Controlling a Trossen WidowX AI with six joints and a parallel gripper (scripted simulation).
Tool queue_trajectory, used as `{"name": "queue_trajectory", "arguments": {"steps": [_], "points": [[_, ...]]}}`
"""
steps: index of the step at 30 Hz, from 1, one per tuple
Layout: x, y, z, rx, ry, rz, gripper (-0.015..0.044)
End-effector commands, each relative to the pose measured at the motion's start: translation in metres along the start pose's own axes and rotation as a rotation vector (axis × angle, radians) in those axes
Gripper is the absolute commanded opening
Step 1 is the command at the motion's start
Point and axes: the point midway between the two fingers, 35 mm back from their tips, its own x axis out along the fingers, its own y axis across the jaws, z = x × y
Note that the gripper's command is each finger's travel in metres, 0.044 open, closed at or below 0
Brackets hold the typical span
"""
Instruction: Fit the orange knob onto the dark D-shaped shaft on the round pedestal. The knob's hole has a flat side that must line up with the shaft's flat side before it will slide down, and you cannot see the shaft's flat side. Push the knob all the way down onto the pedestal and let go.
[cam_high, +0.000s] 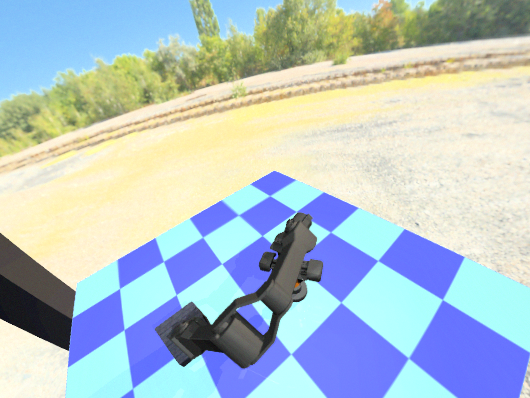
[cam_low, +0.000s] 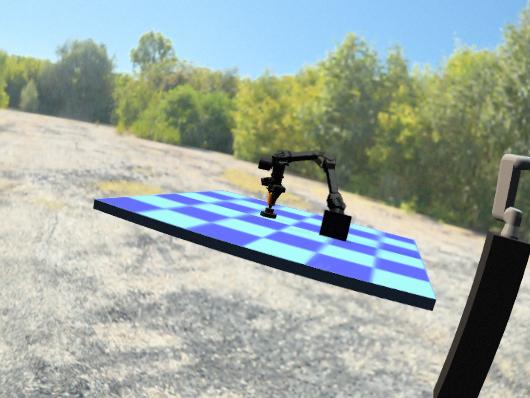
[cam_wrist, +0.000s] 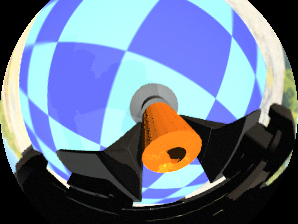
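The orange knob (cam_high: 297, 287) (cam_low: 270, 199) (cam_wrist: 166, 121) is held roughly upright between my fingers; its top face with a dark recess shows in the wrist view. My gripper (cam_low: 270, 196) (cam_wrist: 160, 122) is shut on the knob. In the top view the arm hides the fingers. The round grey pedestal (cam_high: 301, 294) (cam_low: 268, 214) (cam_wrist: 140, 95) is directly below the knob's lower end. A dark band shows between the knob's lower end and the pedestal in the wrist view. The shaft's shape and the knob's hole are hidden; I cannot tell how far the shaft is inside.
The blue and cyan checkered table top (cam_high: 370, 280) (cam_low: 225, 235) (cam_wrist: 85, 75) lies under the pedestal. The arm's base (cam_high: 182, 334) (cam_low: 335, 225) stands on it. A dark post (cam_high: 30, 290) (cam_low: 482, 320) stands beyond the table's edge.
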Motion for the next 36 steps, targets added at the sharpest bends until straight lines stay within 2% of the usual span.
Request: {"name": "queue_trajectory", "arguments": {"steps": [1,12,36], "points": [[0.0003,0.0007,-0.0007,-0.001,0.000,0.002,0.0000],[0.0008,0.0007,-0.0007,0.051,0.000,0.002,0.0000],[0.0072,-0.0009,0.0015,-0.022,0.000,0.002,0.0000]]}}
